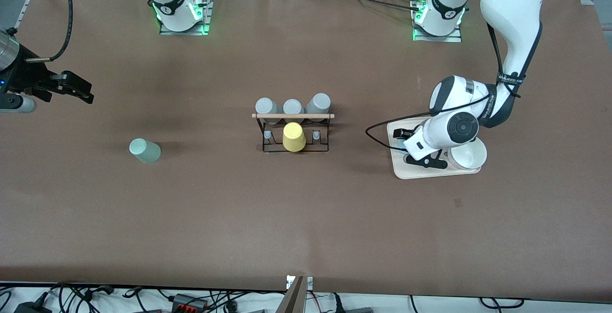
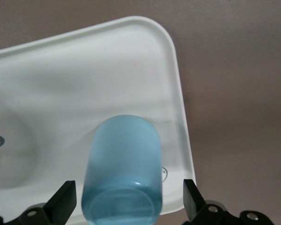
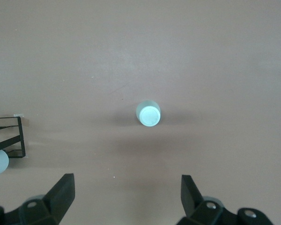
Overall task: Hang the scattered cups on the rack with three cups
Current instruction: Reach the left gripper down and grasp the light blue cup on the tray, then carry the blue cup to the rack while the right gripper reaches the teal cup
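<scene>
The light blue cup (image 2: 124, 164) is on the white tray (image 2: 107, 70) near one corner. My left gripper (image 2: 129, 196) is open, with one finger on each side of the cup and a gap at both. In the front view the left gripper (image 1: 417, 148) hides most of that cup. The mint-green cup (image 1: 145, 150) stands alone on the table toward the right arm's end and also shows in the right wrist view (image 3: 149, 114). My right gripper (image 1: 76, 88) is open and empty, up in the air over the table's end. The black wire rack (image 1: 292, 131) stands mid-table.
The rack carries three grey cups (image 1: 293, 107) along its wooden rod (image 1: 292, 115) and a yellow cup (image 1: 293, 137) on its side nearer the front camera. A white bowl (image 1: 466, 155) sits on the tray (image 1: 430, 172). A rack corner (image 3: 9, 136) shows in the right wrist view.
</scene>
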Robot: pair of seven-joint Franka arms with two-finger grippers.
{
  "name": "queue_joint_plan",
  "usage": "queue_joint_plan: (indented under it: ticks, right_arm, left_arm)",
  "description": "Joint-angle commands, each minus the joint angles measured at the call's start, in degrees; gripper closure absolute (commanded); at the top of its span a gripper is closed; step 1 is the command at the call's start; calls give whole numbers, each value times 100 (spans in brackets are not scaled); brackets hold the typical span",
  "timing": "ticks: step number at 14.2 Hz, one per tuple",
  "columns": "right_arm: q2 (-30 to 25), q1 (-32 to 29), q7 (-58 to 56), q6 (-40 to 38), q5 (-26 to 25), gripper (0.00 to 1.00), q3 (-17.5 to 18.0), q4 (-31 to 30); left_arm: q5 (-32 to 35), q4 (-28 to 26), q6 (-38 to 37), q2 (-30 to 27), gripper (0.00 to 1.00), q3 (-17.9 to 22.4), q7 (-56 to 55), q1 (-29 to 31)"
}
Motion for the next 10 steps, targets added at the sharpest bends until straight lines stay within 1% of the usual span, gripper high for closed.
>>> queue_joint_plan:
  ticks: [1,3,4,5,7,8,10]
  right_arm:
    - [39,-33,-41,-99,15,0,2,59]
    - [136,-33,-58,-98,6,0,2,59]
    - [197,-33,-59,-81,-3,0,2,59]
    - [267,-33,-76,-55,-3,0,2,59]
    - [373,-7,-94,-19,-12,0,2,59]
    - [461,-7,-102,-19,-12,0,2,51]
    - [706,-42,-129,15,-29,0,2,51]
  left_arm:
    - [18,-25,126,34,20,-8,-17,25]
    - [18,-34,118,70,59,-8,-25,34]
    - [9,-34,65,35,73,-8,-43,77]
    - [9,-34,-13,26,82,-8,-43,87]
    - [9,-17,-171,-53,100,-26,-43,87]
    - [0,53,-277,-158,100,-60,-26,61]
    - [-26,561,-470,-343,100,-358,-69,-1]
